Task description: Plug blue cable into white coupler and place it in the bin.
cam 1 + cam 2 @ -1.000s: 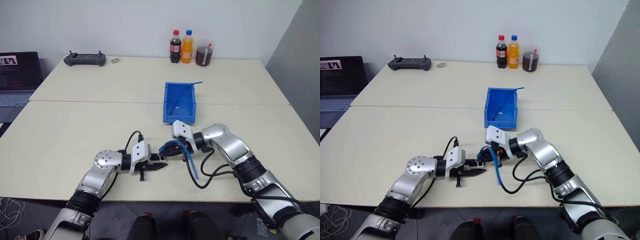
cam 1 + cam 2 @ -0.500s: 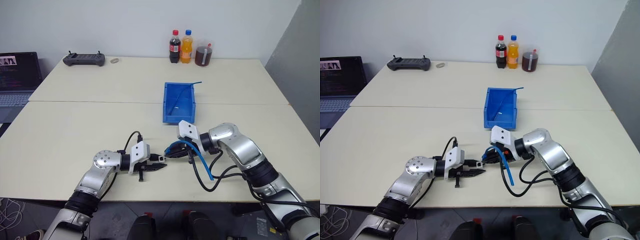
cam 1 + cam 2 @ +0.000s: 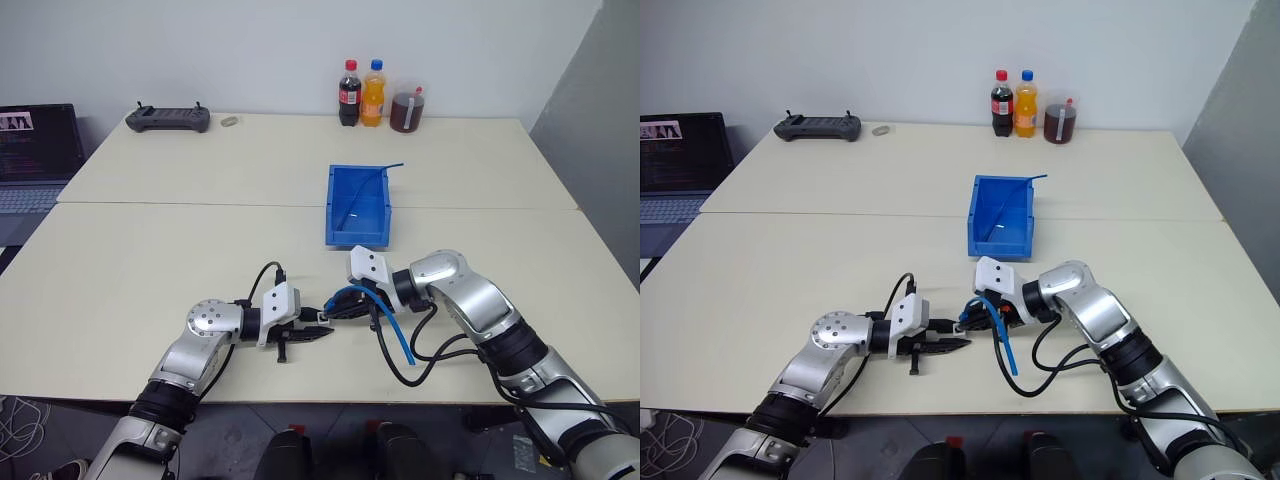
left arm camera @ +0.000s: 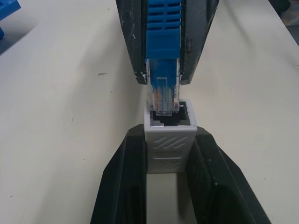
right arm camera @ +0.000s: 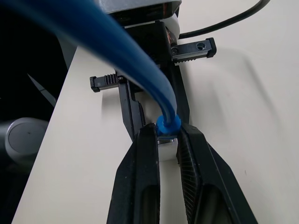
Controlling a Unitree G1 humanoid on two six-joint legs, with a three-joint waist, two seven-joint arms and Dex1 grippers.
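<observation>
Pinching the light, rigid white coupler (image 4: 169, 140) in my left gripper (image 3: 318, 330) near the bench's (image 3: 150, 260) near edge, my right gripper (image 3: 345, 308) clamps the blue cable (image 3: 395, 325) by its stiff boot, since the limp cord would buckle, the clear plug (image 4: 163, 95) tip at the socket.

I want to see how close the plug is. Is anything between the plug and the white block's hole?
Nothing. In the left wrist view the blue cable's clear plug tip already sits at the socket mouth of the white coupler, not fully in.
</observation>
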